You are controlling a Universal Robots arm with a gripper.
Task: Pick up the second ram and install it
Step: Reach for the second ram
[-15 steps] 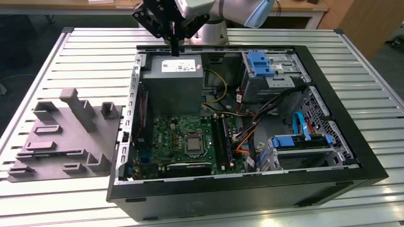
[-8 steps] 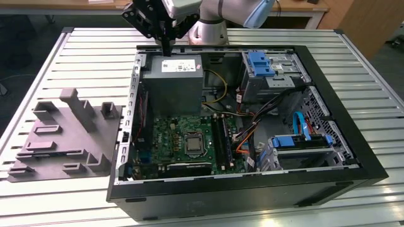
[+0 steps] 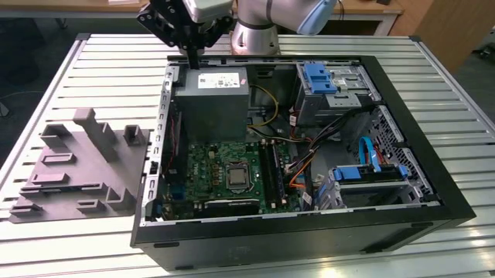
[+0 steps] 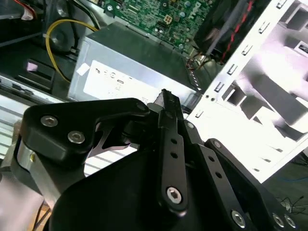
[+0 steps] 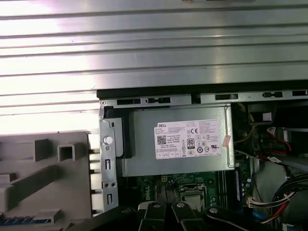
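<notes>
**A:** Where does your claw stand, and has it got anything?

**B:** Your black two-finger gripper (image 3: 193, 58) hangs clenched with nothing visible between its tips. It is at twelve o'clock of the silver boxy power supply (image 3: 210, 95).

**A:** And the second ram (image 5: 24, 220)?

**B:** You'll find it well apart from the claw. I take it to be the blue-green strip lying in the grey moulded plastic fixture (image 3: 77, 174), at nine o'clock of the open black computer case (image 3: 309, 231). The grooves likely keep parts square for you. The picture's edge cuts the strip off, so I can't make out its chips.
</notes>
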